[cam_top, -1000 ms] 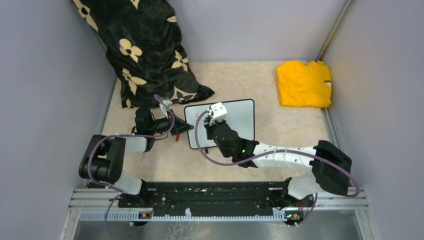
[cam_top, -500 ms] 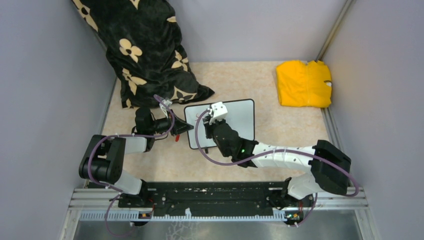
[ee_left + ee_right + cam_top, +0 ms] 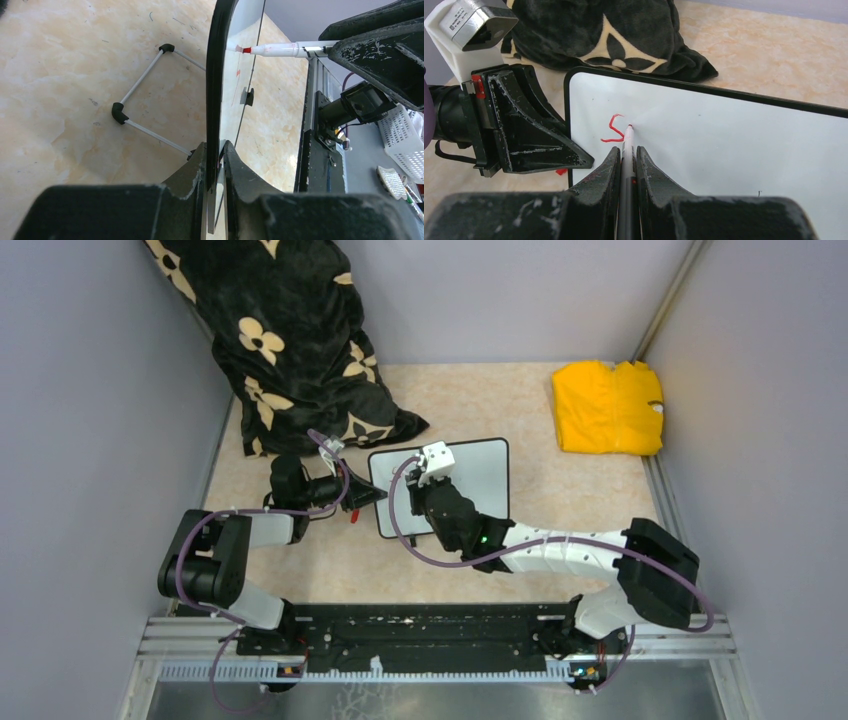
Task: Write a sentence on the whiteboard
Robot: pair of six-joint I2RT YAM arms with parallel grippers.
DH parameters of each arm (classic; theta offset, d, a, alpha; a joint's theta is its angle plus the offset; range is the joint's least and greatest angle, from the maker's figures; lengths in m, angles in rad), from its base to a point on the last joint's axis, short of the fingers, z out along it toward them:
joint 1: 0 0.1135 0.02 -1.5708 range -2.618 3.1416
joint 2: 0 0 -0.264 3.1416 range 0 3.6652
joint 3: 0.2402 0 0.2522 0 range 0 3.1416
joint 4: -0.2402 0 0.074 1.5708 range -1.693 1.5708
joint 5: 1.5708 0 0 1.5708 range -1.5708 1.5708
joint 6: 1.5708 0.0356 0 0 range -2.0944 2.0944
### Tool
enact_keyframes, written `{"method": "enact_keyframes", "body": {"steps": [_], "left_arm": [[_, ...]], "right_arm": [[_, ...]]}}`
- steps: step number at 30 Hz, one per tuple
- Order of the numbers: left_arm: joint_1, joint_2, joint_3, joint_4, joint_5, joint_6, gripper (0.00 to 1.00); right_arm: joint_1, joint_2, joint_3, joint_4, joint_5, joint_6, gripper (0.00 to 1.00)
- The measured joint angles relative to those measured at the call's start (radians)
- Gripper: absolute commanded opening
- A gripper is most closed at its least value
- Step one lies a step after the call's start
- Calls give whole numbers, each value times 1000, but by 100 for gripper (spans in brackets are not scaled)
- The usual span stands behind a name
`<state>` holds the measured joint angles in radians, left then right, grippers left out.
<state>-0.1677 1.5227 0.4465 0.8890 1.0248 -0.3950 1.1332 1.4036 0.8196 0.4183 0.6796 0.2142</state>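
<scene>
On whiteboard [image 3: 734, 140]: right gripper [image 3: 628, 152] presses marker [image 3: 627, 167] beside red stroke [image 3: 613, 129].

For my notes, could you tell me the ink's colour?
Red; the stroke shows best in the right wrist view.

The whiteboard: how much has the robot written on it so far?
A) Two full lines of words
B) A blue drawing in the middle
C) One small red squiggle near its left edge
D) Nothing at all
C: in the right wrist view, a single red squiggle sits by the tip of the marker, and the rest of the whiteboard that shows is blank.
</scene>
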Motion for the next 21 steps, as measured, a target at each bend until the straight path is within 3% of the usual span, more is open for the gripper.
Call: {"method": "enact_keyframes", "body": {"steps": [21], "left_arm": [[0,0,0,-8,-3,4,3]], "right_arm": [[-2,-2,-15,-32,-29,27,0]]}}
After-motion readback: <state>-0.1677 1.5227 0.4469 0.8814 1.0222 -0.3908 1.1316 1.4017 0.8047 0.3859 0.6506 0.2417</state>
